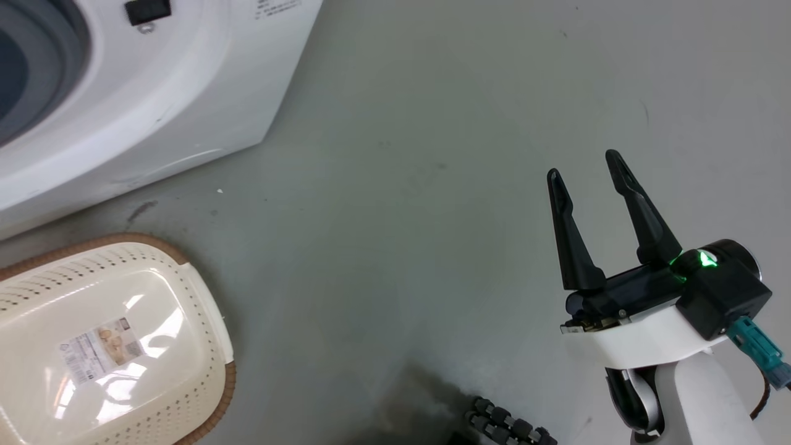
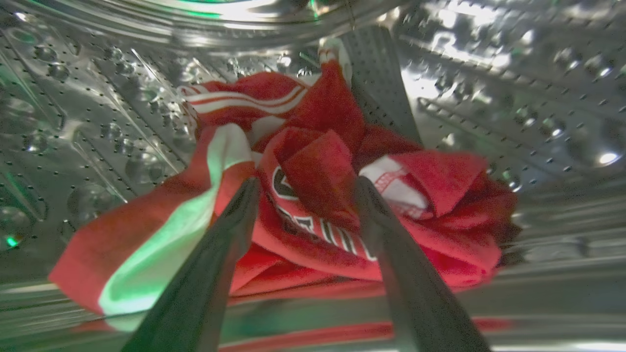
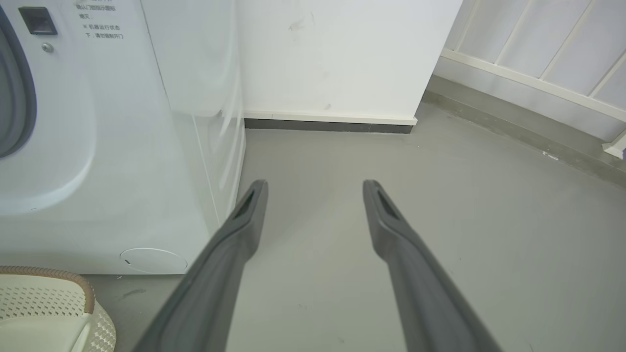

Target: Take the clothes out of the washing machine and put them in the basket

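The clothes [image 2: 415,230], a red garment with white stripes, lie bunched on the floor of the washing machine's steel drum [image 2: 513,98]. My left gripper [image 2: 305,183] is inside the drum, open, its two fingers straddling a raised red fold. The washing machine [image 1: 185,93] fills the head view's upper left, and its white front [image 3: 122,146] shows in the right wrist view. The cream basket [image 1: 37,290] with a brown rim stands on the floor in front of it, lower left, a corner [image 3: 44,298] also in the right wrist view. My right gripper [image 1: 587,164] hangs open over bare floor, far right.
Grey floor [image 1: 401,185] stretches between the machine and my right arm. A white wall with a dark skirting [image 3: 327,126] stands behind the machine, and a pale railing [image 3: 538,83] runs at the right. A black roller-studded wheel of my base shows at the bottom edge.
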{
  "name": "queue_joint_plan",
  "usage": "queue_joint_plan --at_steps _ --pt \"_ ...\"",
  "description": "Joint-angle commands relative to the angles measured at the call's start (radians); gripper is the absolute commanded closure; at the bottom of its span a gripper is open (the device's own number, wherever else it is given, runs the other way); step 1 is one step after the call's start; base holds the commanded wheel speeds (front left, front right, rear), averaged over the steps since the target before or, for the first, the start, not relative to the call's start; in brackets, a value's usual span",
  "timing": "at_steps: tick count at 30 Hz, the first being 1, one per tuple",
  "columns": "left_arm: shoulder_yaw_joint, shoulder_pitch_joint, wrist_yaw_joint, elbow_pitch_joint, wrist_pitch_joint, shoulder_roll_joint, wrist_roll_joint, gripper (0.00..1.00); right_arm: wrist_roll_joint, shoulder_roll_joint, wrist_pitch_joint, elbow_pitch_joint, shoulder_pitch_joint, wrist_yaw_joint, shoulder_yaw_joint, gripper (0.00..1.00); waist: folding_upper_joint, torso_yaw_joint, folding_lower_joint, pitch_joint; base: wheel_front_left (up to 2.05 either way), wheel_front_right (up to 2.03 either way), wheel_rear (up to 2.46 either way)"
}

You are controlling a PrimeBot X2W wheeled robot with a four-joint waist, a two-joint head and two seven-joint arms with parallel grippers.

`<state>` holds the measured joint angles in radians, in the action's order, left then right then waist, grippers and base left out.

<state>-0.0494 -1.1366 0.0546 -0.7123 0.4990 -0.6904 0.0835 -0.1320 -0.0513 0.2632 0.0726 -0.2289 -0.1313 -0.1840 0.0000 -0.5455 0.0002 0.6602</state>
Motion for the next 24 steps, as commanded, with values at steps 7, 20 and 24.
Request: queue_joint_plan --at_steps 7,20,24 --pt "0.036 -0.057 0.004 0.029 0.191 -0.043 -0.027 0.00 -0.018 0.002 0.001 0.012 0.002 0.001 -0.007 0.00 0.0000 -0.022 -0.0002 0.069 0.00 0.00 0.00" --pt "0.014 -0.026 -0.048 0.091 0.180 -0.073 -0.012 1.00 -0.032 0.002 0.002 0.011 -0.022 0.001 -0.029 0.00 0.0000 -0.031 -0.0002 0.068 0.00 0.00 0.00" --pt "0.005 -0.010 -0.055 0.065 0.041 -0.065 0.000 1.00 -0.035 0.002 0.001 0.004 -0.031 0.001 -0.022 0.00 0.0000 -0.025 -0.0002 0.036 0.00 0.00 0.00"
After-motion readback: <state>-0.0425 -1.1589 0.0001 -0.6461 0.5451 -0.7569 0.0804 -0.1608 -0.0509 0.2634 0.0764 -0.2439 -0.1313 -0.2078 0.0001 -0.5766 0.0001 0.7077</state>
